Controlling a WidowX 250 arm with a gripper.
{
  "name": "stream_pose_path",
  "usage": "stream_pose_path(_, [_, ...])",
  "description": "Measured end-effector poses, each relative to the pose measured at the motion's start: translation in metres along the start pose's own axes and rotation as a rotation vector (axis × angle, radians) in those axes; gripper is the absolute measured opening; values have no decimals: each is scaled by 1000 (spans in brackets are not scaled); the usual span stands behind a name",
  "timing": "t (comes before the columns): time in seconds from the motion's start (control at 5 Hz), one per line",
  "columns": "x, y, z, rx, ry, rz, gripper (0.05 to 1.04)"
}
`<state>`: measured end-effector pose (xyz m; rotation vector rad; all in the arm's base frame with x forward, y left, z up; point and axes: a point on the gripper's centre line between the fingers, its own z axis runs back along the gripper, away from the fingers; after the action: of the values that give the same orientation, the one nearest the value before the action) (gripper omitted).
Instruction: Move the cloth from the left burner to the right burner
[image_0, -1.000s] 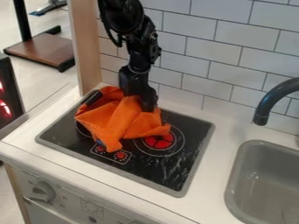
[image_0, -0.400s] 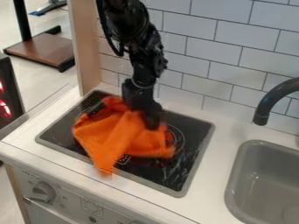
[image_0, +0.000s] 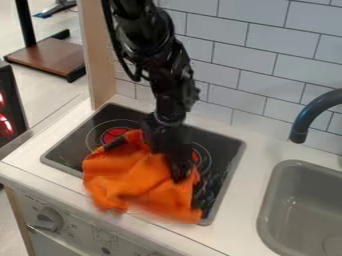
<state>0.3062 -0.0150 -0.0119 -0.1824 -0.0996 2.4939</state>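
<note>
"One orange cloth (image_0: 137, 177), lower left to centre of frame. Where's the gripper (image_0: 178, 162)?"

"Centre, against the cloth's upper right part. Black arm (image_0: 150, 45) comes in from the top edge."

"Gripper wide or narrow?"

"Can't tell from this view. It touches the cloth, grip itself unreadable."

"Cloth vs burners?"

"Left burner (image_0: 115, 134): red centre visible, just above the cloth's upper left part. Right burner (image_0: 196, 156): sliver of red and some ring visible right of the gripper; the rest is behind gripper and cloth."

"Cloth extent?"

"Covers the lower middle of the black cooktop (image_0: 224, 150) in view and runs past its rim, over the white counter (image_0: 244, 200) at the bottom. Folded, creased. Can't tell if the low part hangs or lies flat."

"Surroundings?"

"Grey sink (image_0: 267, 220) lower right, dark faucet (image_0: 300, 122) above it at the right edge. White tile wall (image_0: 267, 55) upper right. Wood post (image_0: 100, 55) upper left. Knob (image_0: 48, 220) on the panel, lower left. Brown-topped stand (image_0: 47, 57) upper left."
</note>
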Motion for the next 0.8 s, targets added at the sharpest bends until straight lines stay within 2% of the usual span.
stream_pose_path(0.4, [6,10,2,24,1,-50,1000])
stream_pose_path(0.8, [0,1,9,44,10,-32,1000])
